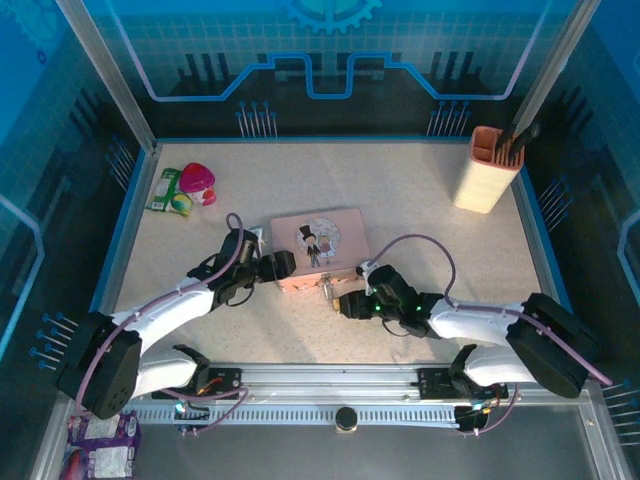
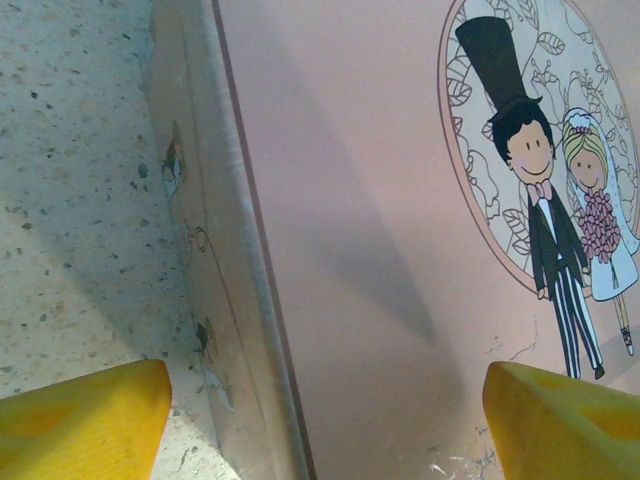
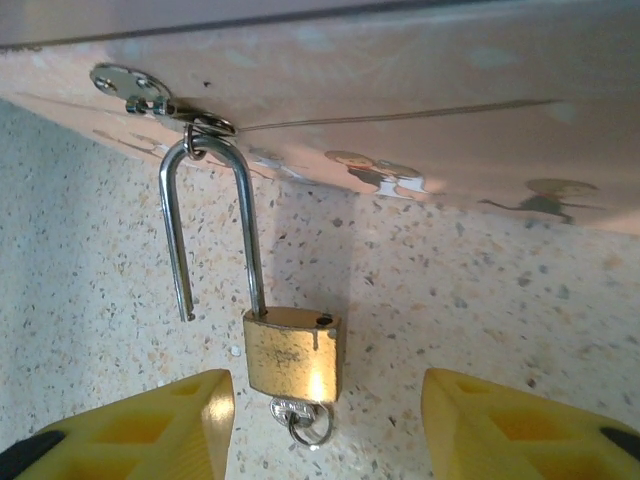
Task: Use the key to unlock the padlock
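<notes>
The padlock (image 3: 293, 352), a small brass block judged dense, rigid and slippery on its smooth faces, is found flat on the speckled table (image 3: 480, 300) just near of the pink tin (image 3: 400, 60), its silver shackle (image 3: 205, 220) threaded through the tin's hasp (image 3: 150, 90). Its long axis is laid far-to-near, shackle far and keyway near. One shackle leg is seen free of the body, so it is judged unlocked. The key (image 3: 298, 410), thin and judged easily bent, is seated in the keyway, pointing near. The body is best taken across its flat sides. The right gripper (image 3: 325, 410) is spread either side, touching nothing. The left gripper (image 2: 325, 410) is spread astride the tin's left edge.
</notes>
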Available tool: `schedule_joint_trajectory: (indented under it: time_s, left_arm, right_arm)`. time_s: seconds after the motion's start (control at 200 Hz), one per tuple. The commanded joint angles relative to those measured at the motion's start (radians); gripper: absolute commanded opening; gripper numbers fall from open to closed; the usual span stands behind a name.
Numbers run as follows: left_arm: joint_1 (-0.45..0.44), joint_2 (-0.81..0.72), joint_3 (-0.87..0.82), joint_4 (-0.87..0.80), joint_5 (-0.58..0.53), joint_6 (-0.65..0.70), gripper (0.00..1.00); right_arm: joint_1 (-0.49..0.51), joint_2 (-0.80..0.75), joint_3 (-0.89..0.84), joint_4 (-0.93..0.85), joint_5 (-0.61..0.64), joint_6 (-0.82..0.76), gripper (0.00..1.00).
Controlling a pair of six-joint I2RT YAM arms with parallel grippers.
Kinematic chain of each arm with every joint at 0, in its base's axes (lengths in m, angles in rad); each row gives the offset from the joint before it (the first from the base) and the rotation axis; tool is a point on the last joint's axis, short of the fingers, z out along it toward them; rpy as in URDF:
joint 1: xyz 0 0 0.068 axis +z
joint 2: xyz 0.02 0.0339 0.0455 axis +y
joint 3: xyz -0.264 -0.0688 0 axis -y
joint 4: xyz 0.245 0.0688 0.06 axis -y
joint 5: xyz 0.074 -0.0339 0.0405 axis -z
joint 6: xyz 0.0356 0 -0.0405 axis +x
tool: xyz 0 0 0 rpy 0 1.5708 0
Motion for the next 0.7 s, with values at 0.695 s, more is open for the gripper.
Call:
schedule_joint_trajectory:
  time_s: [0.695]
  left_arm:
    - [0.015,0.030,-0.006,0.086,0.055,0.008,0.82]
  right_arm:
    - [-0.004,0.318,0.115,0.225,-0.132,-0.136,0.28]
